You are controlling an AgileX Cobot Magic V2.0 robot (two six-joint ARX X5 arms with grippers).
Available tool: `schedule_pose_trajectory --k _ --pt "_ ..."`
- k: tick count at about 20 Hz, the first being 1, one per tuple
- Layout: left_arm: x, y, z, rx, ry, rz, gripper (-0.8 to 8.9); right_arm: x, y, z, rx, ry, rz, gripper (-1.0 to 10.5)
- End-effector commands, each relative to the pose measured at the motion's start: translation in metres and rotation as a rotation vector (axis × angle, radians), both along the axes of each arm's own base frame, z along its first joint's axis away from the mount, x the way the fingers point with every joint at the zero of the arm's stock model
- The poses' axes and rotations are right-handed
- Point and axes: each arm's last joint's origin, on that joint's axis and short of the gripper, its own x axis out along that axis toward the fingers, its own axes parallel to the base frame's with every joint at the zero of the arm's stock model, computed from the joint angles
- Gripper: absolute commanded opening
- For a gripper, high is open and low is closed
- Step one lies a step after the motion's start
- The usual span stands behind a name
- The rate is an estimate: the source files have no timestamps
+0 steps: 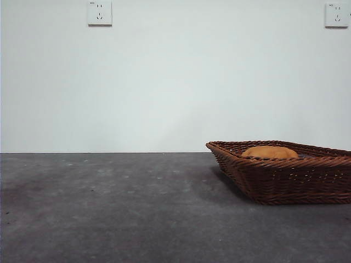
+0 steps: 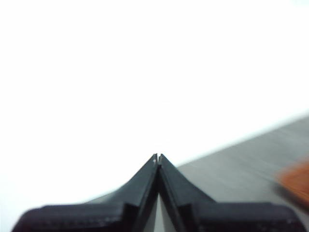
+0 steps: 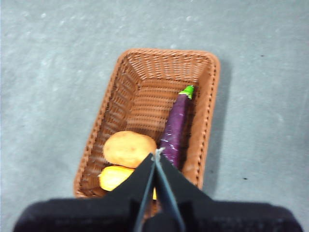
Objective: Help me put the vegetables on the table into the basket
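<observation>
The brown oval potato (image 3: 129, 148), yellow corn cob (image 3: 115, 177) and glossy purple eggplant (image 3: 175, 128) lay inside the reddish-brown woven wicker basket (image 3: 208, 108), eggplant at three o'clock; job apparently finished; right gripper (image 3: 157, 155) above, left gripper (image 2: 158, 157) aside, both closed, empty.

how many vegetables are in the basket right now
3, all in the basket: potato beside the eggplant along one side wall, corn at the end, partly hidden by the right gripper.

Woven wicker basket (image 3: 145, 87), glossy eggplant (image 3: 175, 126), matte speckled table (image 1: 109, 208).
</observation>
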Motion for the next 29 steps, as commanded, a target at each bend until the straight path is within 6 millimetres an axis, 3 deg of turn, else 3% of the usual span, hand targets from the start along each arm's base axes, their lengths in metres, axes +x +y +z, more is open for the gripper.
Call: schedule_pose_trajectory --k 1,6,11,18,29 --pt "0.008 0.004 -0.057 0.007 0.06 0.049 -0.04 0.001 0.0 0.0 -0.015 -0.007 -0.002 0.0" --pt "0.014 0.004 -0.152 -0.053 0.196 0.038 -0.04 0.002 -0.001 0.0 -0.019 -0.011 -0.006 0.0" --pt "0.015 0.001 -0.2 -0.086 0.276 0.059 -0.04 0.002 -0.001 0.0 -0.019 -0.011 -0.006 0.0" --pt "0.009 0.002 -0.219 -0.096 0.402 0.116 -0.04 0.002 -0.001 0.0 -0.019 -0.012 -0.006 0.0" --pt "0.009 0.003 -0.22 -0.114 0.414 0.12 -0.04 0.002 -0.001 0.0 -0.019 -0.012 -0.006 0.0"
